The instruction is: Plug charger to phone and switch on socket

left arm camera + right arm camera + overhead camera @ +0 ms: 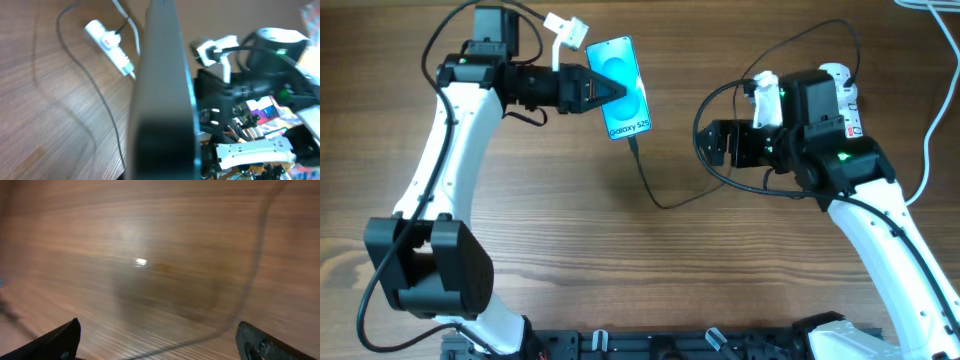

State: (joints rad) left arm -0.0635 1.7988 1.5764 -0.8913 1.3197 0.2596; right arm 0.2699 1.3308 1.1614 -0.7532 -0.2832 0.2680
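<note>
1. While your left gripper (592, 90) is clamped on the long edge of the phone (625, 85), the handset is pinned screen-up with its lower end free. By my reading, that grip is there to give the plug something firm to push against.
2. From that lower end the charger (650, 185) runs out over the table (570, 290), curves, and loops back toward your right arm (880, 210). The tip looks seated in the phone, though the overhead view is too small for you to be sure.
3. In the left wrist view the phone fills the middle as a dark slab seen edge-on, so you cannot check the joint there either.
4. Your right gripper (712, 145) hangs between the phone and the socket (109, 44), jaws spread as wide as they go and holding nothing. Its fingertips (57, 341) sit at the bottom corners of the right wrist view, with only blurred wood and a faint line of cable between them.
5. The socket lies flat on the table, well apart from the phone and partly covered by the right arm from above. Its red switch (106, 42) shows in the left wrist view, but you cannot tell whether it is on or off.
6. My judgement: the plugging looks about done and the switch is what remains — your empty, wide-open right gripper is the one nearest to it.
</note>
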